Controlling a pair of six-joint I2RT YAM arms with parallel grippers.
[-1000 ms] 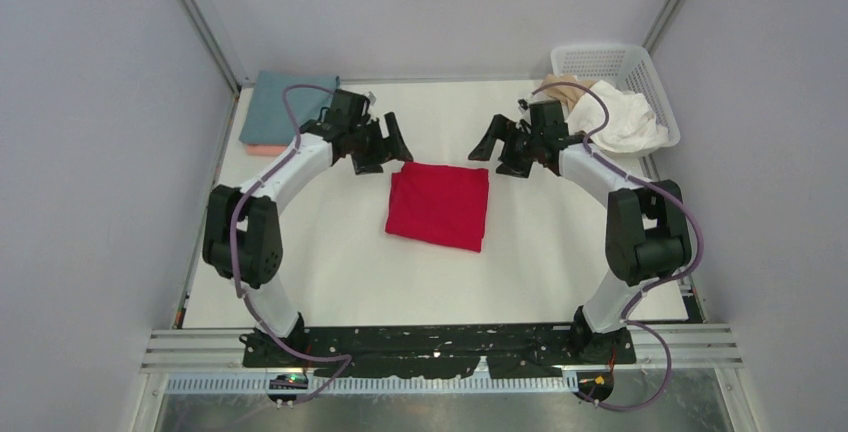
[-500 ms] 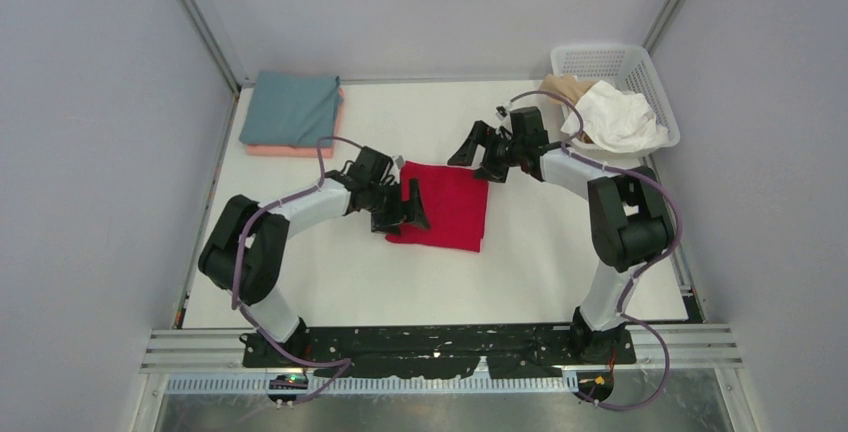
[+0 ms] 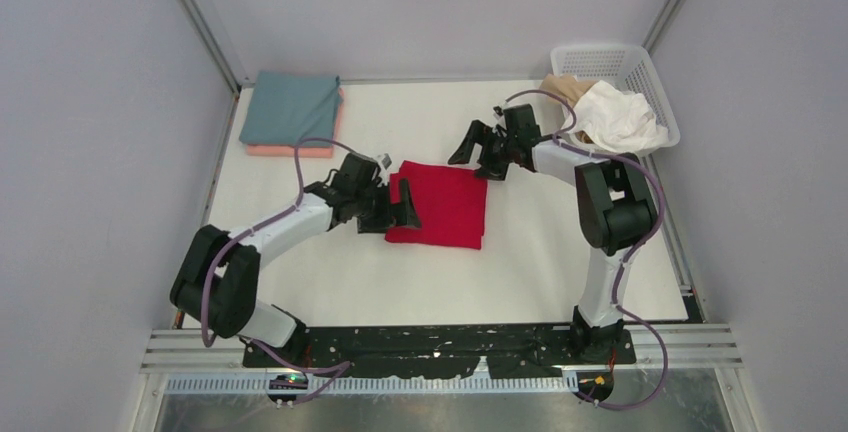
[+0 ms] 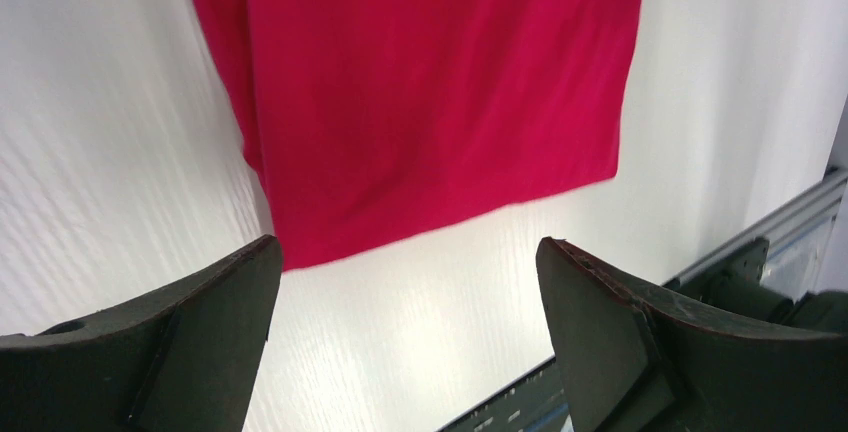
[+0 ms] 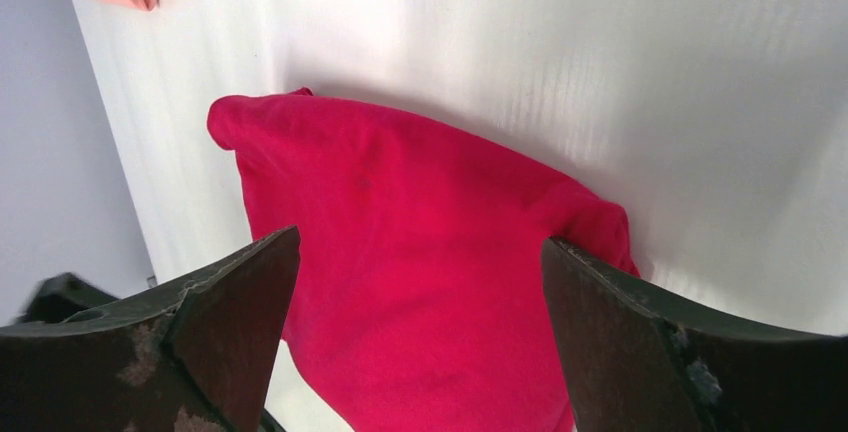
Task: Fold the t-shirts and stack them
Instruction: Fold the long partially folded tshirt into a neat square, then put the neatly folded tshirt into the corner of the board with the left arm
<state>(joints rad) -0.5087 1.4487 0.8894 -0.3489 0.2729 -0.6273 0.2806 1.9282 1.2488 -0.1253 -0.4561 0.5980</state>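
Observation:
A folded bright red t-shirt (image 3: 445, 207) lies flat in the middle of the table. My left gripper (image 3: 402, 202) hangs open over its left edge; in the left wrist view the red cloth (image 4: 430, 92) lies ahead of the empty jaws (image 4: 410, 252). My right gripper (image 3: 478, 155) hovers open at the shirt's far right corner, and the red shirt (image 5: 420, 212) fills the space below its fingers (image 5: 420, 247). At the back left a folded grey-teal shirt (image 3: 290, 107) rests on a salmon pink one (image 3: 285, 151). White (image 3: 620, 117) and beige (image 3: 562, 87) shirts spill out of the basket.
The white lattice basket (image 3: 630, 60) stands at the back right corner. Grey walls and metal frame posts close the table on three sides. The arm bases sit on a black rail (image 3: 440, 344) at the near edge.
My left arm has swung from the back left down to the red shirt's left edge and its jaws have spread wider. My right gripper has shifted slightly left toward the shirt's far corner.

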